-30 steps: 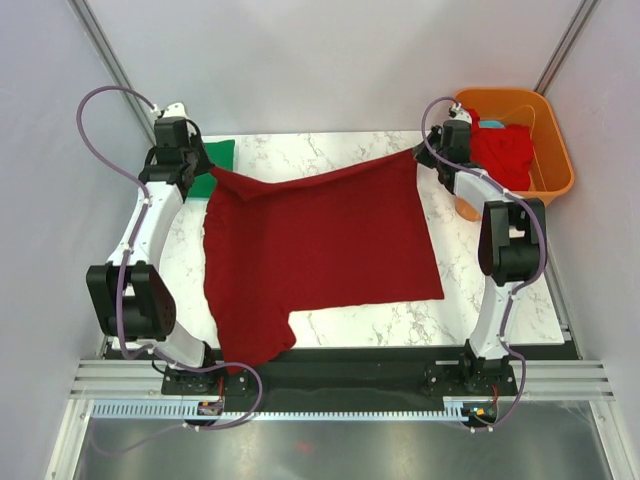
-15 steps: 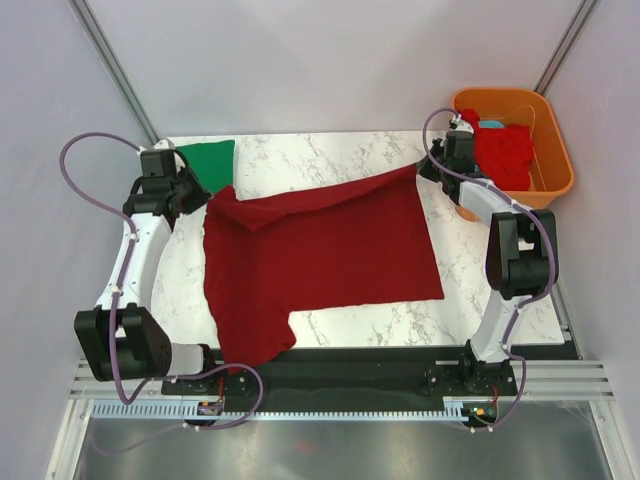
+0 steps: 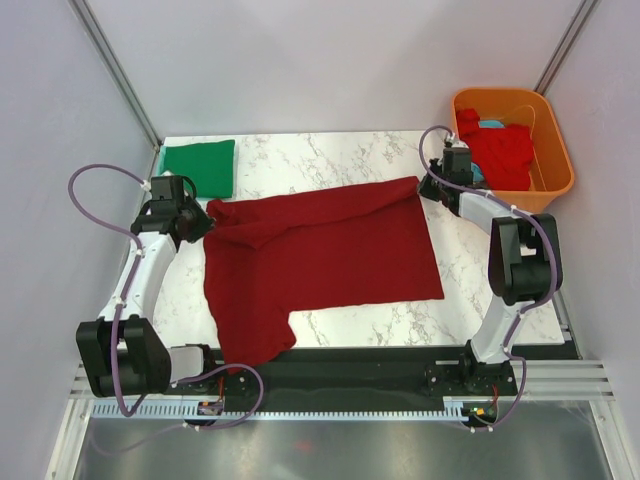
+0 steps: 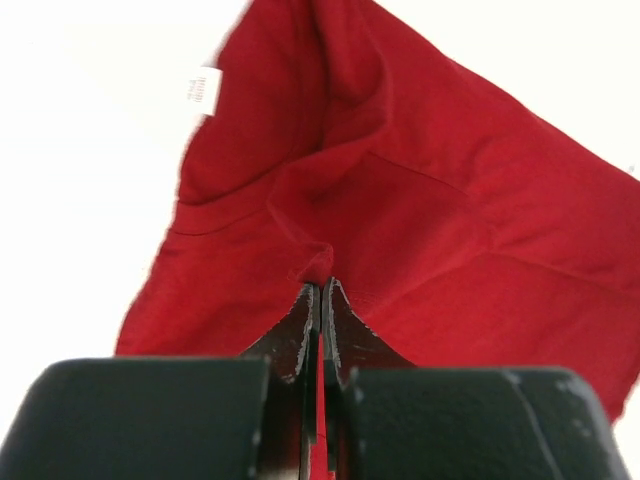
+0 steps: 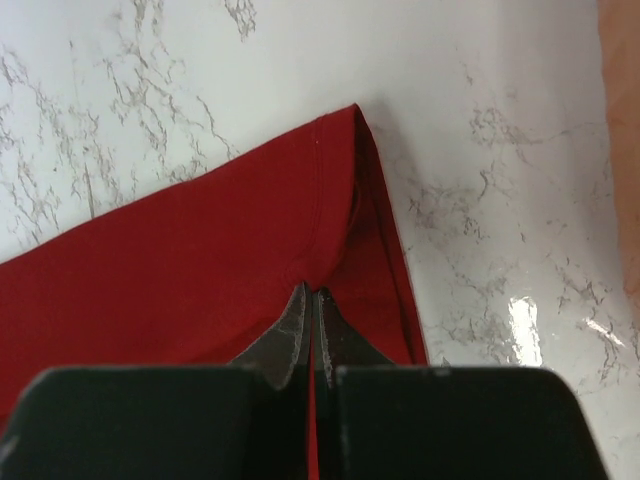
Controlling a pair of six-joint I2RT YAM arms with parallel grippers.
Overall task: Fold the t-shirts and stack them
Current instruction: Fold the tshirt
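The desk (image 3: 480, 290) is carrying the maroon shirt (image 3: 320, 260), which is lying spread across its middle, its far edge doubling over toward me. The orange tub (image 3: 556, 150) is sitting off the far right corner, holding a brighter red shirt (image 3: 502, 152). A folded green shirt (image 3: 198, 167) is lying at the far left corner, just beyond my left gripper (image 3: 205, 215). That gripper is pinching the maroon shirt's far left corner, jaws clamped tight on the cloth. My right gripper (image 3: 428, 186) is pinching the far right corner likewise. Over the last second I have been drawing both corners nearer, and the green shirt is now lying uncovered.
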